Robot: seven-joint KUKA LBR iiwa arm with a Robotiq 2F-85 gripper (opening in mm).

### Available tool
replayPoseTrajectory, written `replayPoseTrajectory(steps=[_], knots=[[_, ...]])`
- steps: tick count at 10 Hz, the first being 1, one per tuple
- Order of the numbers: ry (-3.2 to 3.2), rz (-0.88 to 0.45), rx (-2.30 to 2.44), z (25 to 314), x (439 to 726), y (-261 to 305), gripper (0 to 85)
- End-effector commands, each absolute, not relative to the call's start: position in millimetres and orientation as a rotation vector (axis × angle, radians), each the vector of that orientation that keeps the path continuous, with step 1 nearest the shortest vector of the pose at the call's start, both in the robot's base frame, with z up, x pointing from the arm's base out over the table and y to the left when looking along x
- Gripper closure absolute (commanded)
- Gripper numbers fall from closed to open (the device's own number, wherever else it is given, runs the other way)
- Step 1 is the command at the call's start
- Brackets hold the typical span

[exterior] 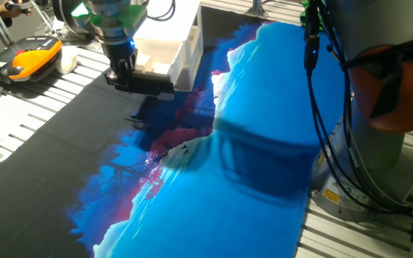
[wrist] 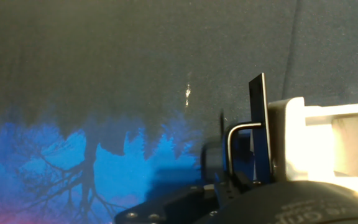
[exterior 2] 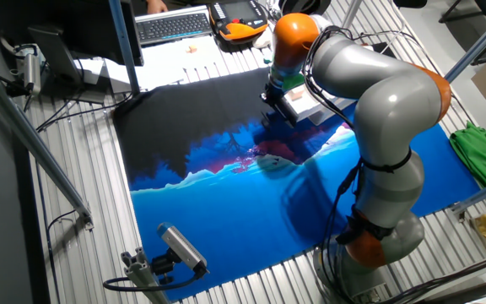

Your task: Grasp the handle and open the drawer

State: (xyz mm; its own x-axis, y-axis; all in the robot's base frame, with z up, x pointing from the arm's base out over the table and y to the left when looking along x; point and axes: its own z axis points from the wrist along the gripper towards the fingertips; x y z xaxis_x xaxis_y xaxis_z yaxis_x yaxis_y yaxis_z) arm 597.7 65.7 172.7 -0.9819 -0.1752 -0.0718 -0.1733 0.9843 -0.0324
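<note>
The small white cabinet (exterior: 169, 32) stands at the back of the cloth. Its drawer (exterior: 153, 66) sticks out a short way, with the black handle (exterior: 149, 84) across its front. My gripper (exterior: 120, 74) comes down from above at the bar's left end, and its fingers look closed on it. In the hand view the handle (wrist: 258, 118) stands edge-on right beside my gripper (wrist: 229, 180), with the white drawer (wrist: 319, 143) behind it to the right. In the other fixed view my gripper (exterior 2: 275, 97) is at the cabinet (exterior 2: 306, 105), and the drawer front with its black handle is in view.
A blue-and-black printed cloth (exterior: 249, 179) covers the table. An orange-and-black case (exterior: 24, 59) and a small white object (exterior: 68, 59) lie at the far left. A keyboard (exterior 2: 171, 25) is beyond the cloth. The arm's base (exterior: 386, 107) and cables stand at the right.
</note>
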Motion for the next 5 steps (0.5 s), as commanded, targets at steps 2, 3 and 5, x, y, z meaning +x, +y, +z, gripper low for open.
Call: replayPoseTrajectory(steps=[2, 3, 5], knots=[[3.058, -0.052, -0.272, 174.2, 598.1, 69.1, 85.0], [3.062, -0.055, -0.270, 175.6, 598.2, 71.3, 85.0], [3.069, -0.066, -0.261, 179.0, 598.5, 76.6, 85.0]])
